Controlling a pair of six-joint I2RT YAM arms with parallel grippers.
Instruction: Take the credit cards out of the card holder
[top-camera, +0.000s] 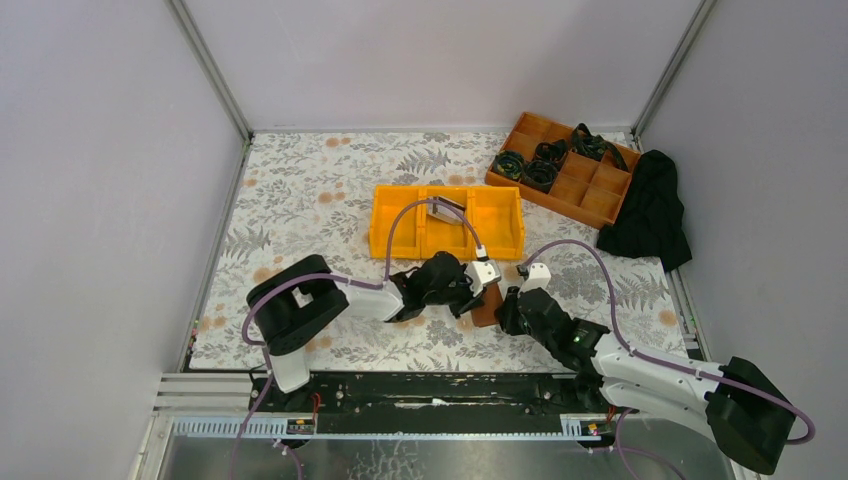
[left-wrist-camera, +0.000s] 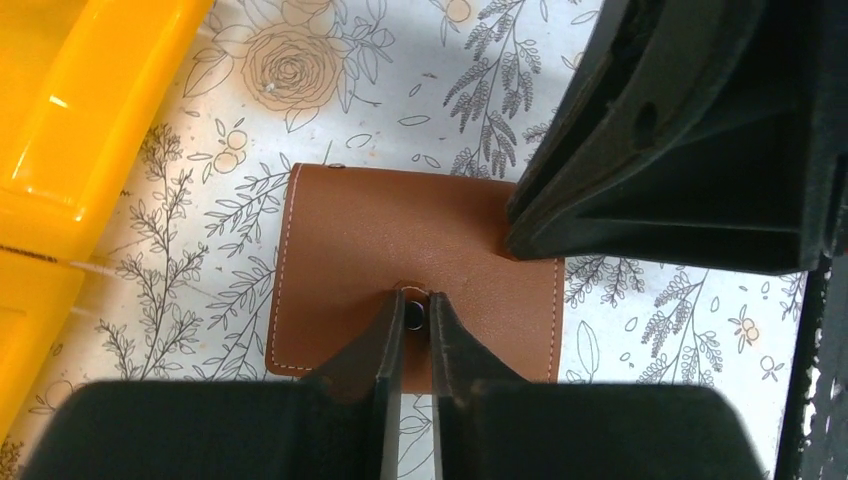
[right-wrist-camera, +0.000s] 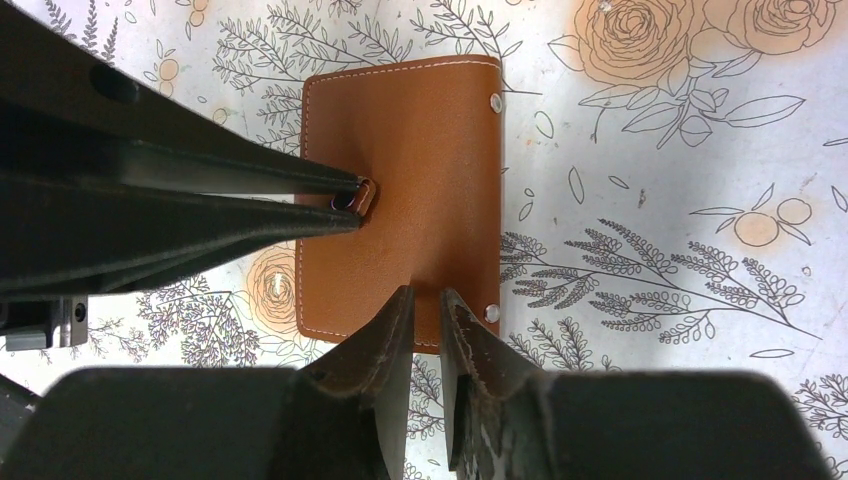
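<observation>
The brown leather card holder (top-camera: 487, 305) (left-wrist-camera: 400, 230) (right-wrist-camera: 420, 140) lies shut and flat on the floral table cover between both arms. My left gripper (top-camera: 476, 290) (left-wrist-camera: 417, 305) (right-wrist-camera: 352, 196) is shut on its small snap tab, the metal snap showing between the fingertips. My right gripper (top-camera: 512, 300) (right-wrist-camera: 427, 300) (left-wrist-camera: 515, 235) has its jaws drawn to a narrow slit. Its tips rest on the holder's opposite edge near a rivet, with nothing between them. The credit cards are hidden.
A yellow three-compartment bin (top-camera: 400, 235) (left-wrist-camera: 60, 120) sits just behind the holder, with a small grey and dark object (top-camera: 447, 208) in its middle section. An orange divided tray (top-camera: 575, 190) holding black coiled items and a black cloth (top-camera: 650, 210) lie at the back right.
</observation>
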